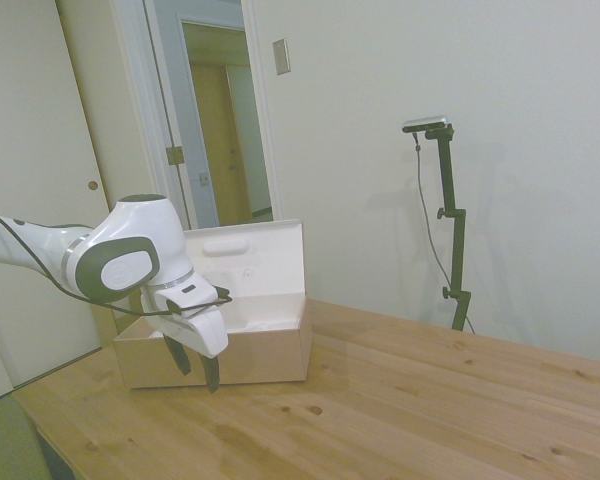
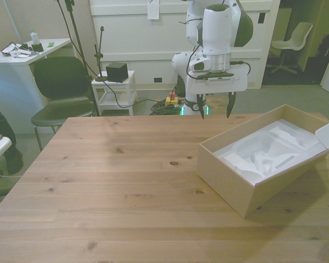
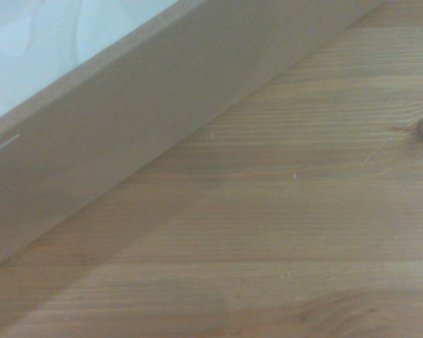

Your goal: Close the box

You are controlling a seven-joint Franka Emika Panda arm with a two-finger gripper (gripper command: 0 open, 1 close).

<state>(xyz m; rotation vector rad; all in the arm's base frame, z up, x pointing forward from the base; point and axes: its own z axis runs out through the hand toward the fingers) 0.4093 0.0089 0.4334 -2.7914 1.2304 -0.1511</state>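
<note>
- the box (image 2: 247,186) sits on the wooden surface (image 2: 115,181), on the front view's right side, and it is open.
- its lid (image 1: 248,258) stands straight up along the back of the box in the side view, with the white inside facing the tool.
- near the top of the lid there is a long oval slot (image 1: 226,247).
- inside the box lies a white shaped tray (image 2: 266,153) with dips in it.
- the outside walls of the box are tan-brown.
- the tool (image 2: 215,112) hangs in the air past the far corner of the box in the front view, not touching the box.
- in the side view the tool (image 1: 194,372) is just in front of the long side wall of the box, low down and close to the surface.
- its two dark fingers (image 2: 202,107) point down and are spread wide, with nothing between them.
- the white arm (image 1: 120,262) bends down to the tool beside the box.
- the wrist view looks blurry; it shows the box (image 3: 141,120) wall running across at a slant, a bit of the white inside above it, and the bare wood of the surface (image 3: 282,239) next to the box.
- behind the surface, away from the box, stand a dark chair (image 2: 60,90) and a small white shelf (image 2: 114,90).
</note>
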